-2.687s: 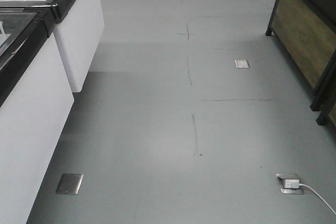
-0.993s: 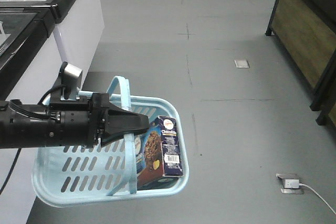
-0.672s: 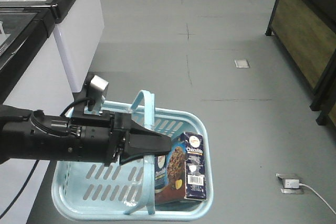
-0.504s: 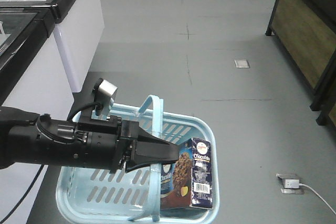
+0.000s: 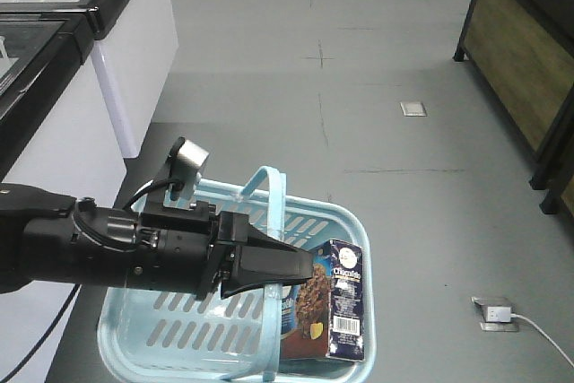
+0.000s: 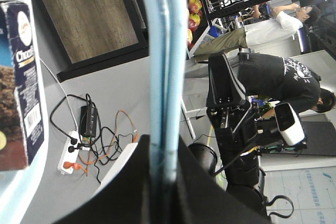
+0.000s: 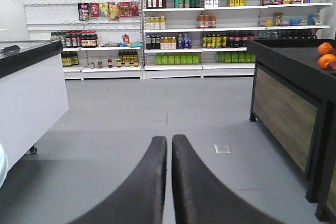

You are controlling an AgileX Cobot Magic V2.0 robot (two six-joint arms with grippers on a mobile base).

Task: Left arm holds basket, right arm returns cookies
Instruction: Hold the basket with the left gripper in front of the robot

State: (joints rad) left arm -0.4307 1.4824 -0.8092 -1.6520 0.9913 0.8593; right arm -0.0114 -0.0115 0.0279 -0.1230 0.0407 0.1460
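My left arm [image 5: 108, 248], black with a silver-capped knob [image 5: 190, 154], reaches in from the left. Its left gripper [image 5: 300, 266] is shut on the hoop handle [image 5: 273, 199] of the light blue basket [image 5: 354, 221], which hangs above the grey floor. In the left wrist view one blue handle bar runs down between the jaws of the left gripper [image 6: 161, 142]. The cookies [image 5: 345, 307], a dark navy box, stand upright in the basket's right end and show as the cookies [image 6: 21, 77] at that view's left edge. My right gripper [image 7: 169, 142] is shut on nothing, level over the floor; the front view does not show it.
White freezer cabinets [image 5: 54, 177] line the left. A dark wood-panelled stand [image 5: 520, 51] is on the right, with oranges [image 7: 325, 56] on it. A floor socket with a white cable [image 5: 495, 313] lies front right. Stocked shelves [image 7: 210, 24] fill the back wall. Another robot rig [image 6: 233, 114] and a person [image 6: 283, 74] stand nearby.
The left arm and basket came into view from the left and swung right earlier. In the last half second they only sank slightly.
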